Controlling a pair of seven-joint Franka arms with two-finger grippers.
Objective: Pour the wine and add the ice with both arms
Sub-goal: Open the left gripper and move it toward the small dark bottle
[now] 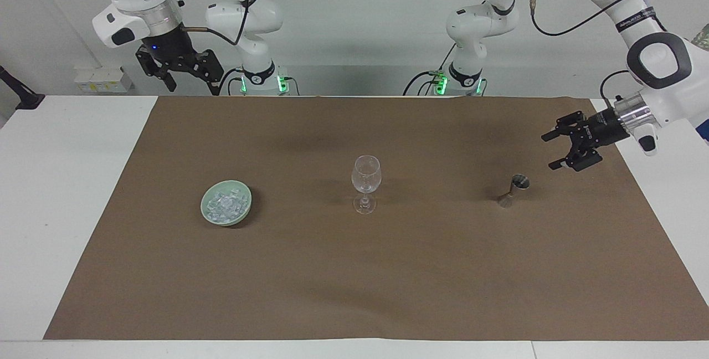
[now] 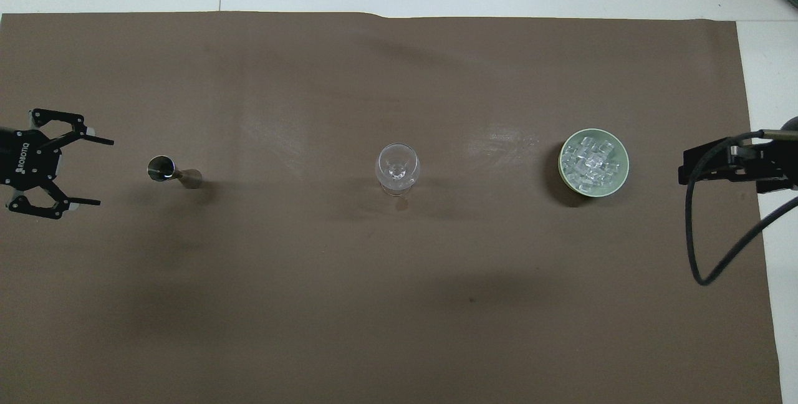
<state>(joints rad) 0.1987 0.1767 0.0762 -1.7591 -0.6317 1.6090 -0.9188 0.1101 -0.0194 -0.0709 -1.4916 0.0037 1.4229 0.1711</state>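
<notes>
The ice (image 1: 225, 204) is a heap of small clear, whitish chunks filling a shallow pale green bowl (image 1: 241, 213) that sits upright on the brown mat toward the right arm's end of the desk. The wine glass (image 1: 366, 182), clear and stemmed, stands upright at the middle of the mat, well apart from the bowl. A small metal jigger (image 1: 514, 190) stands upright toward the left arm's end, roughly in line with the glass and bowl.

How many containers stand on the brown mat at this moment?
3. The jigger stands toward the left arm's end, beside the open left gripper. The wine glass is at the middle. The green bowl with the ice is toward the right arm's end.
</notes>
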